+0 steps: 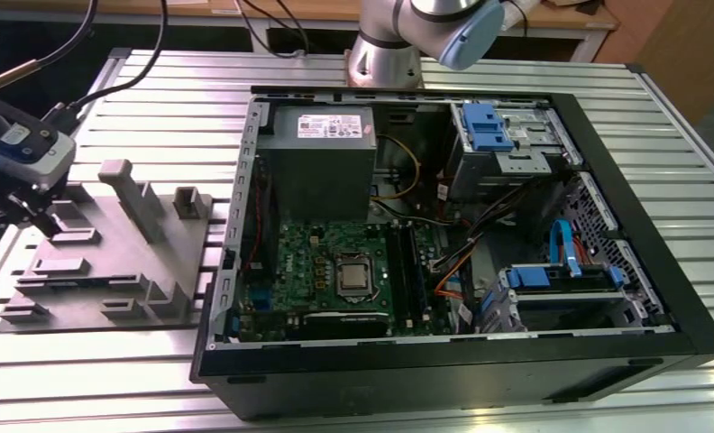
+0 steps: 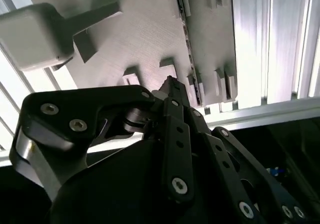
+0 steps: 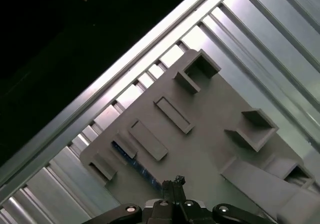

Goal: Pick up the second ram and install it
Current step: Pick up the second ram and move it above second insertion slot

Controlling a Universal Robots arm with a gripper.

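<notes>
The claw (image 1: pixel 30 219) hangs low over the far corner of the grey plate (image 1: pixel 105 271), at the exterior view's left. It is well apart from the open computer case (image 1: pixel 645 298). It is closed and gripping nothing.

In the first wrist view the second ram (image 3: pixel 136 162) shows as a thin dark strip with a bluish sheen, set into the plate along its outer edge. The claw (image 3: pixel 176 182) sits at one end of the visible strip. Touching it or just above it cannot be made out.

On the inner side a flat rectangular block (image 3: pixel 148 140) stands just beside the ram. Outward, a narrow band of the ribbed surface (image 1: pixel 152 99) runs to the surface's rim, with darkness beyond, so room is tight there.

In the exterior view a tall grey post (image 1: pixel 126 194) rises upright from the plate, near the claw on its right but apart from it. The plate's right edge lies just beside the case's left wall. Bare ribbed metal stretches on the near side of the plate and on the far side, behind it. The green board (image 1: pixel 333 271) lies flat inside the case, walled in all round, with cables to its right.
</notes>
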